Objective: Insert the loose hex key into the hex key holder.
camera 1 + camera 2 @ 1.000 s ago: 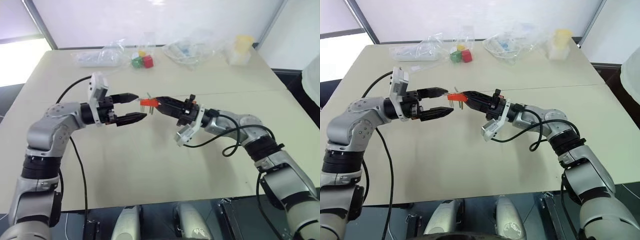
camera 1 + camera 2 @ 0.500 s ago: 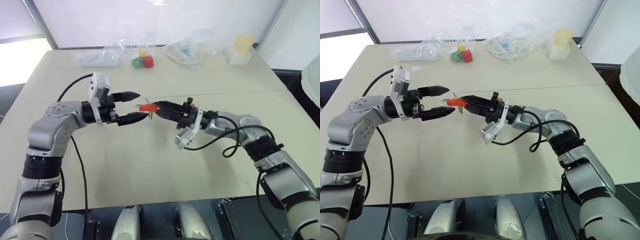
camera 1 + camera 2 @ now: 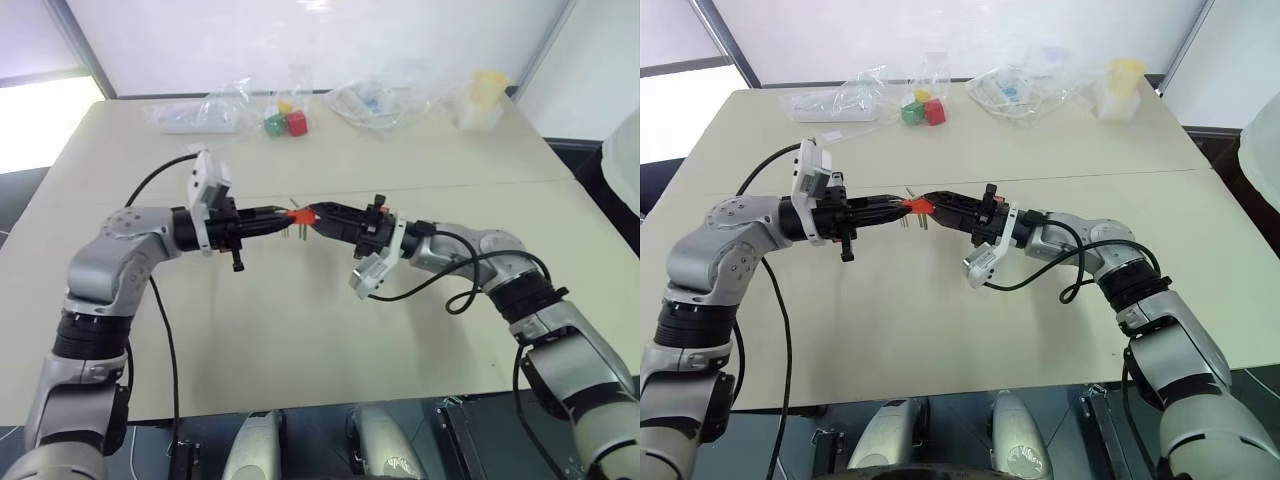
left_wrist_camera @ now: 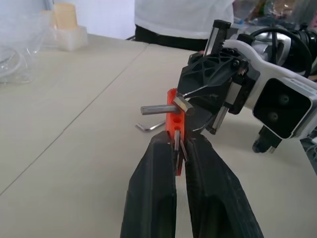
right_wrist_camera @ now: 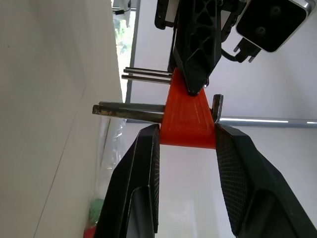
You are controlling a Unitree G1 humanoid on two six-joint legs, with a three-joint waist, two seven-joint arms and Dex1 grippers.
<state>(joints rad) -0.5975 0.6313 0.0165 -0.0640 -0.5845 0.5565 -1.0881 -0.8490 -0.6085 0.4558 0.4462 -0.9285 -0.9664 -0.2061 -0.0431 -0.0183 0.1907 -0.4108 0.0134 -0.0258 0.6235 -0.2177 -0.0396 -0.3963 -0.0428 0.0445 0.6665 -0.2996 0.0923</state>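
Left wrist view: your left gripper (image 4: 179, 148), fingers pressed together on the prongs of the hex key holder (image 4: 174, 124) clamped by the right gripper (image 5: 186, 141), has the loose hex key (image 4: 150, 127) up in the air at the holder.

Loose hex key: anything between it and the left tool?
Yes. The holder, gripped by both the left tool and the right tool, sits between them. The key is up in the air at the holder.

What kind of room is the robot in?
Probably a lab or workshop for testing robots: a plain beige table, clear plastic bags of small parts, and red and green blocks at its far edge.
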